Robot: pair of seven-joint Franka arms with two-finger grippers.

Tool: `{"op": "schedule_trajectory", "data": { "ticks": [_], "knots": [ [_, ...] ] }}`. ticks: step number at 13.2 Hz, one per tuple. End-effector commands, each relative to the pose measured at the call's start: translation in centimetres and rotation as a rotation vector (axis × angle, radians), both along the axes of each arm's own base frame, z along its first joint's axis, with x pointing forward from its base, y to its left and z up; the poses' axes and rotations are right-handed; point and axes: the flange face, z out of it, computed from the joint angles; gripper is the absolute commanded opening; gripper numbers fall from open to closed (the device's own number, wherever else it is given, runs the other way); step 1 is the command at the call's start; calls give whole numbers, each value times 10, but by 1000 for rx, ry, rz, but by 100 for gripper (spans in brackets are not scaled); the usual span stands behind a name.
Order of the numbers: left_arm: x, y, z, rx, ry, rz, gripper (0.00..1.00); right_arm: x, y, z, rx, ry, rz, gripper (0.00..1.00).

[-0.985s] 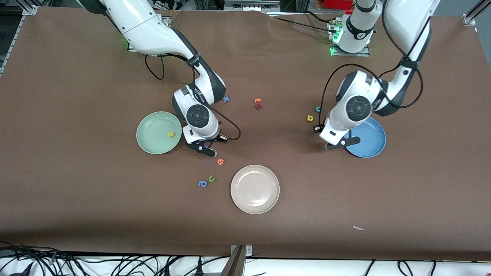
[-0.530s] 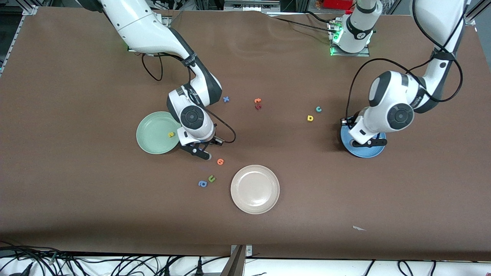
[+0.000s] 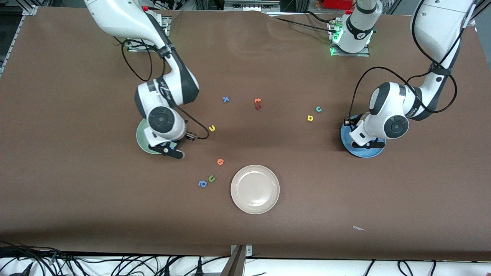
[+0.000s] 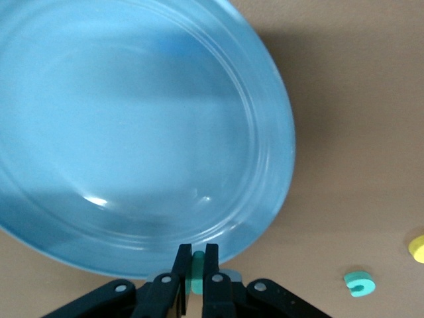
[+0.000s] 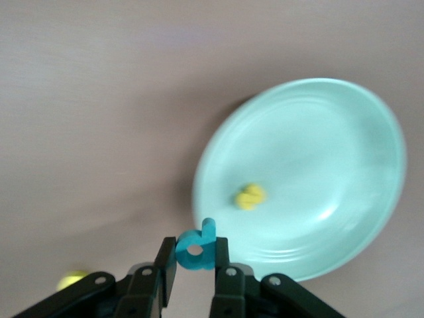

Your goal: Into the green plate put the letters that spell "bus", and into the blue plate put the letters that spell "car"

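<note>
Pinching the teal b [image 5: 196, 247], the right tool [image 5: 193, 268] hangs over the green plate [image 5: 344, 132] beside its yellow s [image 5: 250, 197] — ready to drop. Left tool [image 4: 195, 278], over the blue plate [image 4: 79, 132], clamps a small teal letter [image 4: 197, 271] — likely the r.

Right gripper [image 5: 195, 265]: black fingers [image 5: 165, 265] clamped on a teal b/p-shaped letter [image 5: 196, 248], stem pointing away from the camera. Green plate [image 5: 344, 126]: round, pale mint, resting on the brown counter [image 5: 99, 99], under the held letter's tip. Yellow s [image 5: 250, 197]: lying inside the plate, near its rim. Yellow u [image 5: 71, 281]: on the counter, partly hidden by the gripper body.
</note>
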Motion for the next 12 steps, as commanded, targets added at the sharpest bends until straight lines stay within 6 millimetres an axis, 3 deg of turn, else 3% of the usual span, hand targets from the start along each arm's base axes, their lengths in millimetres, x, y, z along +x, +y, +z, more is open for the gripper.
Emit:
{"op": "schedule_trajectory", "data": {
  "ticks": [1, 2, 3, 4, 5, 6, 7, 8, 10, 12],
  "knots": [
    [4, 9, 1, -4, -12, -26, 59, -42, -65, -15, 12, 30, 86, 10],
    [7, 10, 7, -6, -21, -33, 93, -53, -87, -29, 20, 29, 105, 10],
    [10, 7, 16, -9, -30, -27, 99, -64, -103, -45, 25, 33, 129, 11],
    [11, 3, 26, -6, -41, -21, 99, -68, -112, -53, 26, 31, 140, 11],
    [11, -20, 35, -32, -49, -10, 99, -68, -117, -58, 24, 40, 144, 12],
    [9, -36, 38, -42, -48, 16, 100, -69, -117, -59, 23, 48, 148, 30],
    [7, -51, 40, -41, -51, 13, 100, -70, -118, -59, 23, 49, 146, 66],
    [4, -66, 42, -43, -53, 25, 100, -67, -119, -55, 25, 40, 143, 81],
    [-4, -101, 43, -27, -67, 78, 100, -61, -114, -38, 36, 10, 135, 90],
    [-11, -124, 39, -36, -116, 125, 100, -54, -102, -21, 53, 6, 133, 90]
  ]
}}
